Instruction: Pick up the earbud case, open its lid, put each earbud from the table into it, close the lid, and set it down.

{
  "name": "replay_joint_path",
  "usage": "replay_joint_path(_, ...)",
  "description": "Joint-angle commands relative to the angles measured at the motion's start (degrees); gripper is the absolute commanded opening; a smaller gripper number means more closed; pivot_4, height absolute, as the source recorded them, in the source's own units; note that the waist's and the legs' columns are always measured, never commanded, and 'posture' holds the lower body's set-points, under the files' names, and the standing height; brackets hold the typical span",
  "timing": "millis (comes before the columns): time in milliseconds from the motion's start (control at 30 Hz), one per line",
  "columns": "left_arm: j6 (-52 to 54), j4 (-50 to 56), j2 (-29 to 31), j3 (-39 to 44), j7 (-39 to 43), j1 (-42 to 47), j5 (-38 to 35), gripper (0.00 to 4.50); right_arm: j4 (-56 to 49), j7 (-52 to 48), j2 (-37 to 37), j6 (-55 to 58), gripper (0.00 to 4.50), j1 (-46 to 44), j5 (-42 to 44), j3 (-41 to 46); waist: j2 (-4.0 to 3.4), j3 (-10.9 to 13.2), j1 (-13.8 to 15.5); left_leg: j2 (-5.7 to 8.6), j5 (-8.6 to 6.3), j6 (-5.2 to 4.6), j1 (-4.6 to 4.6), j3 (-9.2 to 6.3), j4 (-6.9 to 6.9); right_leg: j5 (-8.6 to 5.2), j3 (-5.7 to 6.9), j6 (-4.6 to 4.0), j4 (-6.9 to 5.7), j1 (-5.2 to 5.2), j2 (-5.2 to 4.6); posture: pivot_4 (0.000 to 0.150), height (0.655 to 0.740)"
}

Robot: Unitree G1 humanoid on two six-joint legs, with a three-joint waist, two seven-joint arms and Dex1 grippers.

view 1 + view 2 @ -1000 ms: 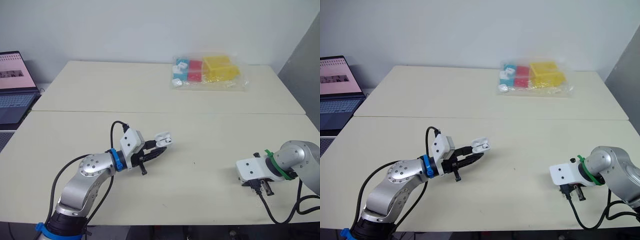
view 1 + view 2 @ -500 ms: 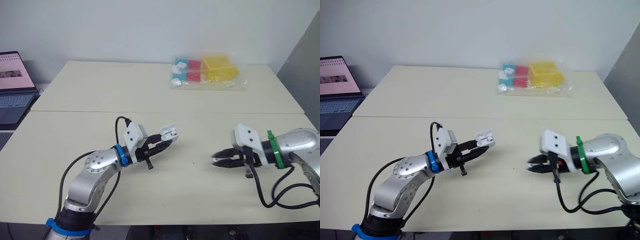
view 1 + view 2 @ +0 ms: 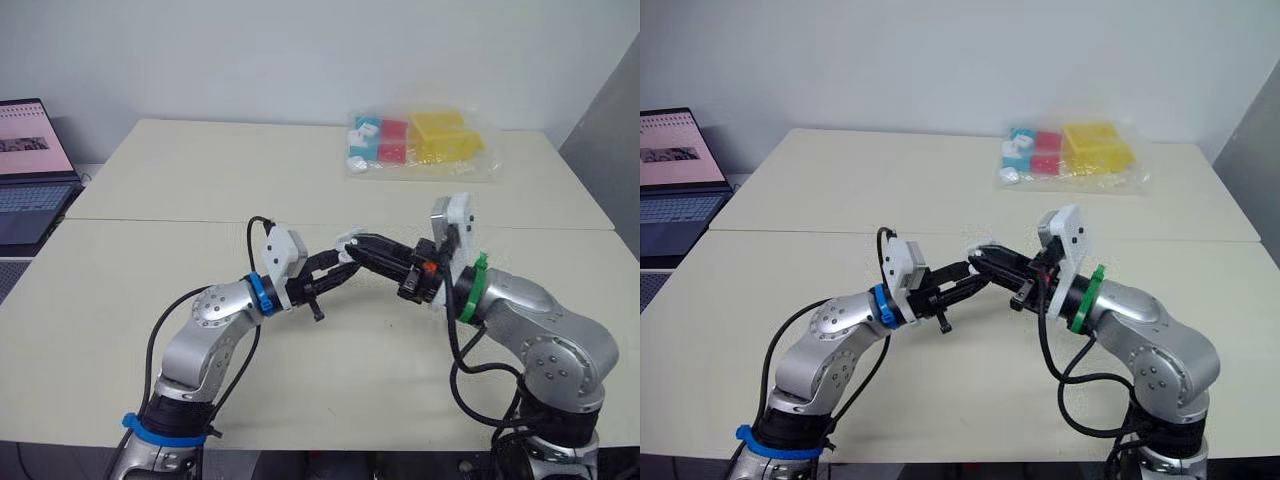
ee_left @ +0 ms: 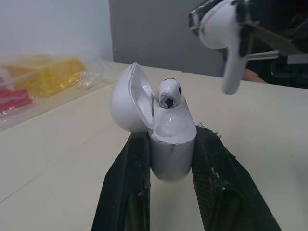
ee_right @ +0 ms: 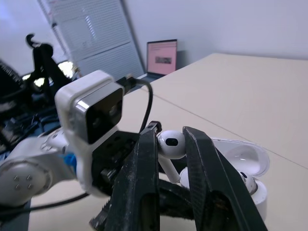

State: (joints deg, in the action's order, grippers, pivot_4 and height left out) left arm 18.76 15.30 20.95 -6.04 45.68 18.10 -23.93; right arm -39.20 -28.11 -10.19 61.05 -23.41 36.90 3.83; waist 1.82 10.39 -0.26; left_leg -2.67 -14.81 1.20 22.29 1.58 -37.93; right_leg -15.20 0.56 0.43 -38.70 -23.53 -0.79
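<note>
Left wrist view: case [image 4: 171, 144] between jaws, earbud [image 4: 221, 30] above.

bright even light, faint soft shadows, wrist-view backgrounds out of focus

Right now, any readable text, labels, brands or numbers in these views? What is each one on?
No text can be read anywhere.
The laptop screen: dark marks on pink, too blurred to read.
The earbud case, earbud and bag of blocks: no markings visible.
</note>
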Motion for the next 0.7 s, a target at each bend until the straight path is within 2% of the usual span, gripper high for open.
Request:
replay_joint_path(33,-1.76,0.59,-0.39,0.1,0.23,1.32,-0.02,0.8,0.27,2.09,-0.15,-4.28,0.39,-0.17,-1.22,-1.79,0.0,0.0,-0.03,0.01,0.0,0.0,0.03,0.0,0.0,0.0,0.0,0.0,0.0,-0.02,0.03,0.15,0.74)
replay_joint_path(333,-1.68,0.05,-0.65,0.28,0.19,1.96,-0.26,0.8,3.9,2.43,-2.76,-14.18,0.39,0.49,-6.72,-7.49,0.0,0.0,-0.09,0.01,0.0,0.0,0.05,-0.02,0.0,0.0,0.02,0.0,0.02,-0.04,0.08,0.15,0.74)
replay_joint_path(700,-1.09,0.19,-0.62,0.56,-0.03,2.05,-0.64,0.8,6.38,1.95,-3.72,-21.22,0.39,2.48,-9.84,-10.94,0.0,0.0,-0.06,-0.01,0.0,0.0,0.14,-0.03,0.01,0.0,0.03,0.0,0.07,-0.1,0.08,0.15,0.74)
